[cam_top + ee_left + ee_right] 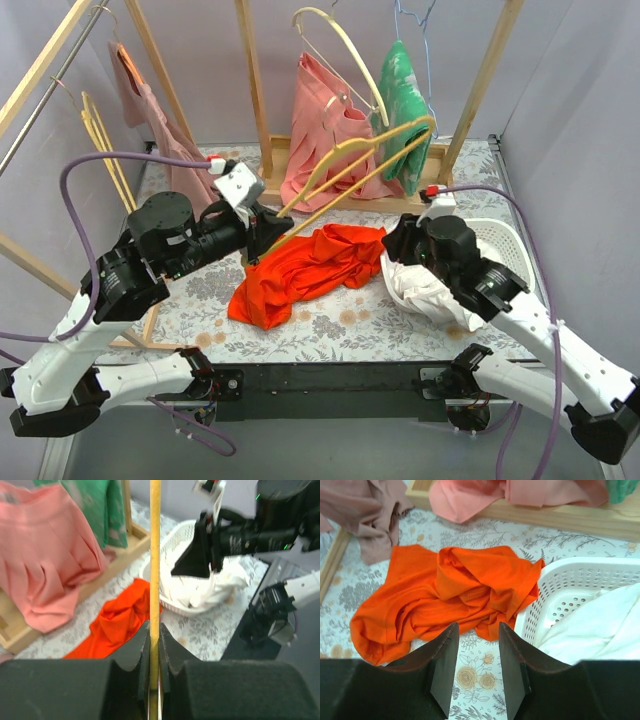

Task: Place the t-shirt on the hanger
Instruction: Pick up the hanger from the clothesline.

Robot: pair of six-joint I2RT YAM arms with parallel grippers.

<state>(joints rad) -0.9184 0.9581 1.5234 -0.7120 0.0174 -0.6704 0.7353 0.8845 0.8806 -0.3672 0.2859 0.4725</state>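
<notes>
A floral counter (330,325) is framed by a wooden rack (255,90), and the t-shirt (305,265) is seen crumpled at its middle, touching a white basket (500,240). The hanger (155,555) is held above the shirt, one slim arm pinched in the clenched jaws of the left gripper (155,640). This is presumably so that fabric can be fed onto it by the right gripper (477,640), whose jaws are released by the shirt's right end. A salmon-pink garment (330,120) hung close behind could be snagged.

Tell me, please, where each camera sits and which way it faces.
Top external: above and behind, looking down on the table; left arm and right arm show.
Left wrist: faces along the hanger clamped in the left end effector, toward the right arm.
Right wrist: looks down past the open right end effector at the t-shirt.
Shared by all: t-shirt, basket.
</notes>
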